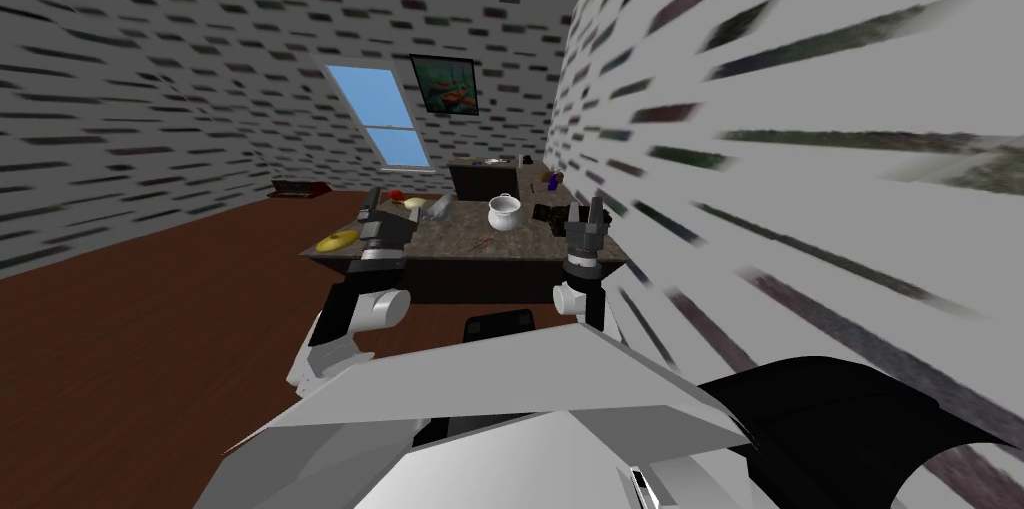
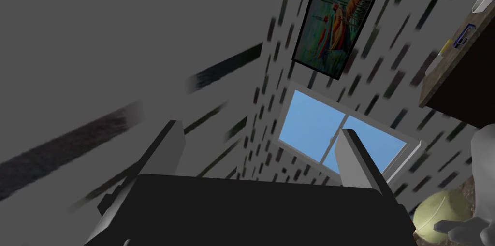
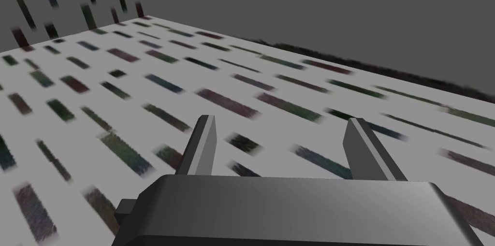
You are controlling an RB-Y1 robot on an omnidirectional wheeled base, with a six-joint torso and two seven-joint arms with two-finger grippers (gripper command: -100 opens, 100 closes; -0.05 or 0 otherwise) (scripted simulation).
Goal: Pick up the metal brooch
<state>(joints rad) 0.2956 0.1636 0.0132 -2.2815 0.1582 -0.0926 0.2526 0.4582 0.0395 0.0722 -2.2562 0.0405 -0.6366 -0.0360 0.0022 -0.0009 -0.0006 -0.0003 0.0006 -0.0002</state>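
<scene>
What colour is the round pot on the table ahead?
White. The small round pot shows best in the head view.

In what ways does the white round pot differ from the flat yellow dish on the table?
The white round pot is tall and bulging, with an open mouth; the flat yellow dish lies low and thin. The pot stands near the middle of the brown speckled table; the dish lies at its near left corner. Both rest on the tabletop, and nothing holds them.

White pot point(image 1: 504, 213) crowds the table point(image 1: 520, 251) centre (bare top before it).
</scene>
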